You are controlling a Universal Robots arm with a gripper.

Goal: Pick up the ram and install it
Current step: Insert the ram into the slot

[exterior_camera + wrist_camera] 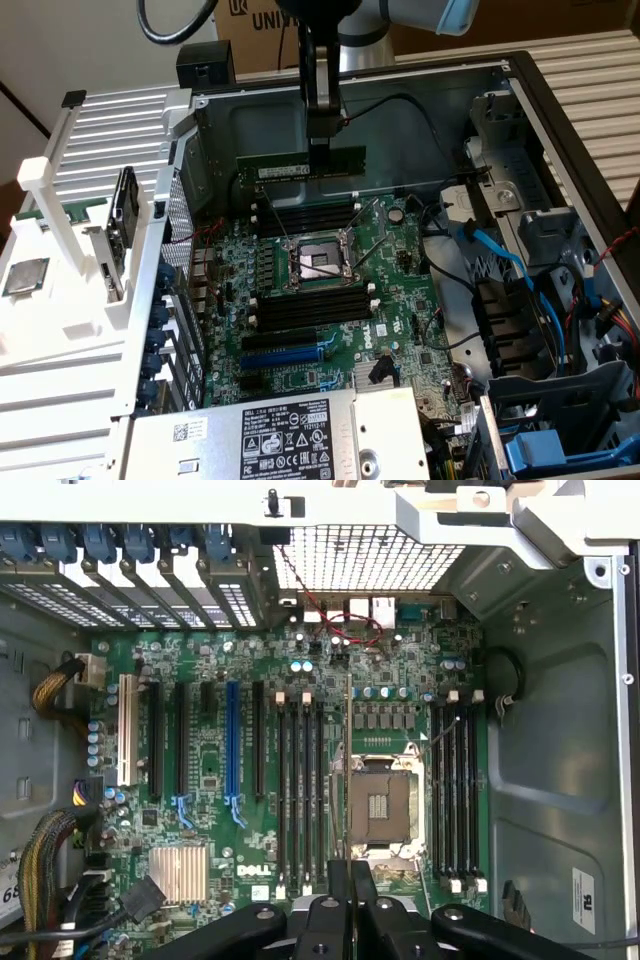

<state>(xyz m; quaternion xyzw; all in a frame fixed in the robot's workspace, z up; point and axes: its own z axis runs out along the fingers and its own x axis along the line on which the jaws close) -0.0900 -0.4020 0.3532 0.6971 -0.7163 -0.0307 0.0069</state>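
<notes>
My gripper is shut on the top edge of the ram, a long dark-green stick with a white label. It hangs level, on edge, in the air inside the open computer case. It is above the far bank of black memory slots and does not touch them. A second slot bank lies on the near side of the processor socket. In the wrist view the ram shows edge-on as a thin line running out from the gripper, over the board beside the socket and between the slot banks.
The green motherboard fills the case floor. A power supply sits at the near edge. Blue cables and drive cages crowd the exterior view's right. A white rack with a silver chip stands at the exterior view's left.
</notes>
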